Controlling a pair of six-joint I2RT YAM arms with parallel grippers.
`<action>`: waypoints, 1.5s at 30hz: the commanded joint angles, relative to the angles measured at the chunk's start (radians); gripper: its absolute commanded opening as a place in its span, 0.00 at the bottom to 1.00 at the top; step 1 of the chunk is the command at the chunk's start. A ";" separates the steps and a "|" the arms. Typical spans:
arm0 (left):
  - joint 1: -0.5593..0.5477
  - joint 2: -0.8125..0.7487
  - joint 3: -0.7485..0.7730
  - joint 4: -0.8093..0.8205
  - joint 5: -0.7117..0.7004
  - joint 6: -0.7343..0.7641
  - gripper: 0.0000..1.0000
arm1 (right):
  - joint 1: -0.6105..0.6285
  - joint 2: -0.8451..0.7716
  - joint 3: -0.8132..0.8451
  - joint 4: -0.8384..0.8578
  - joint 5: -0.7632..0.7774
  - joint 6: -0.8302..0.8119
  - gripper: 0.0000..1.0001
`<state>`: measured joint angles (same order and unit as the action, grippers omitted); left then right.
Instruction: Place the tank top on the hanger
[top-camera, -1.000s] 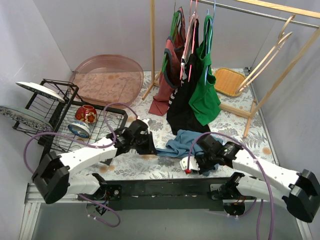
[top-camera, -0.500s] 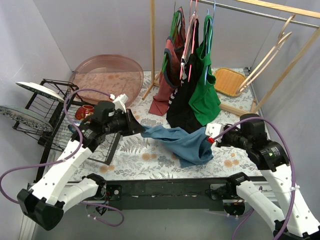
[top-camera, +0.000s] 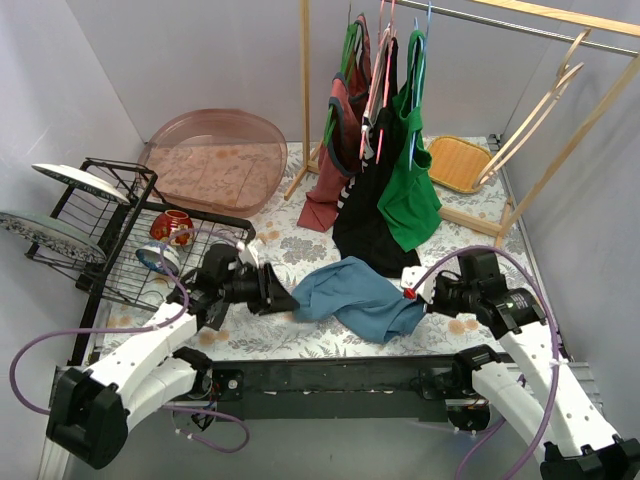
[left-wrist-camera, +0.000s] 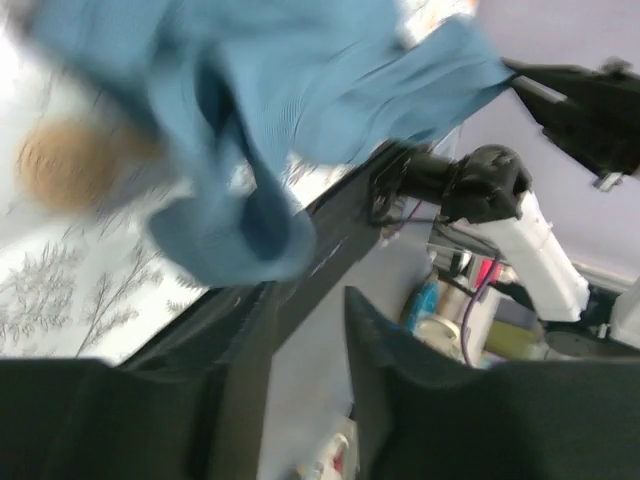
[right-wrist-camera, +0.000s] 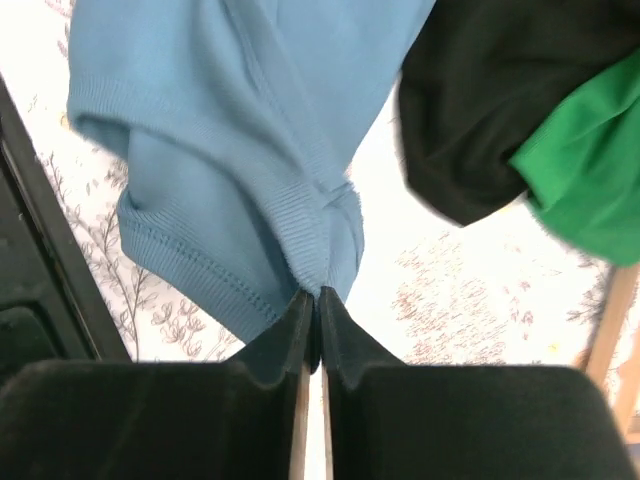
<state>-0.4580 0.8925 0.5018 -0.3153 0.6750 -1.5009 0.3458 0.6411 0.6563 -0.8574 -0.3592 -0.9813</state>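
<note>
Top external shows we've let the small teal-blue fabric tank top (top-camera: 355, 295) sag onto the tabletop's near edge, left gripper (top-camera: 283, 296) now spread and off it, right gripper (top-camera: 415, 297) still pinching its hem, large pale wooden hanger (top-camera: 545, 100) above the far-right corner unreached.

My left arm (top-camera: 150, 345) and right arm (top-camera: 550, 365) are smooth white shells broken by chunky black joints. Each trails a thin purple cable (top-camera: 545, 330) that loops clear of the casing. My fingers (right-wrist-camera: 240, 410) are matte black and flat-faced, and a small red mark (top-camera: 408, 294) sits on a white block beside the right gripper (top-camera: 414, 297).
</note>
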 joint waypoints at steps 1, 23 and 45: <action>0.005 0.003 -0.074 0.176 0.124 -0.090 0.44 | -0.007 -0.014 0.012 -0.015 0.008 -0.023 0.21; 0.007 -0.150 0.366 -0.254 -0.152 0.315 0.89 | -0.295 0.163 0.865 0.035 -0.239 0.717 0.57; 0.007 -0.158 0.382 -0.235 -0.204 0.329 0.92 | -0.335 0.396 1.146 0.153 0.534 1.403 0.88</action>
<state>-0.4534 0.7555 0.8650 -0.5484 0.5011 -1.1961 0.0132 0.9192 1.7435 -0.7029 0.1295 0.3256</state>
